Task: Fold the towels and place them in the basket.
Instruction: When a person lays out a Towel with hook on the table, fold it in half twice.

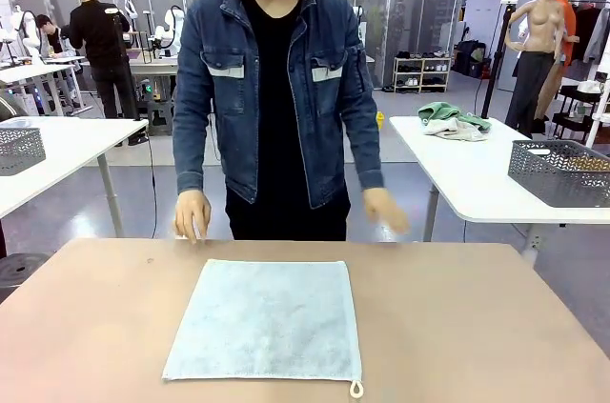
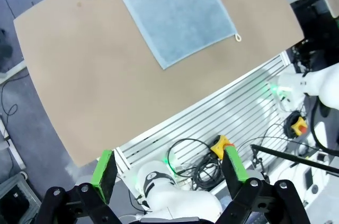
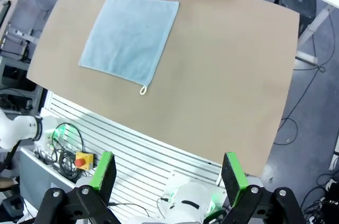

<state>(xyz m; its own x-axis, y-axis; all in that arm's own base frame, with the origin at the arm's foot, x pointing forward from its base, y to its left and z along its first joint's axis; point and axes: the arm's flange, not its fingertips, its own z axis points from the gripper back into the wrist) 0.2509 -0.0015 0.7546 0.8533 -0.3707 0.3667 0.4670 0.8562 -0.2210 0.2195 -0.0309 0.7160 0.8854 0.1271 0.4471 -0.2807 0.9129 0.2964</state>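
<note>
Tan worktop [image 1: 477,327] spans the front view, and a person in a denim jacket [image 1: 276,89] stands at its 12 o'clock edge. A pale blue-grey towel [image 1: 267,319] lies flat and unfolded toward 6 o'clock. The left pincer [image 2: 168,167] and right pincer [image 3: 168,170] hang high over the 6 o'clock side, fingers wide apart, holding nothing. The towel's hanging loop [image 1: 356,389] sits at its 5 o'clock corner.

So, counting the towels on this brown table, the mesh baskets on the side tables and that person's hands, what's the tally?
Towels on the brown table: 1, the pale blue towel, lying flat.
Grey mesh baskets: 2, the left basket and the right basket.
Person's hands: 2, one hand at the far edge, the other hand blurred.
Total: 5.
</note>
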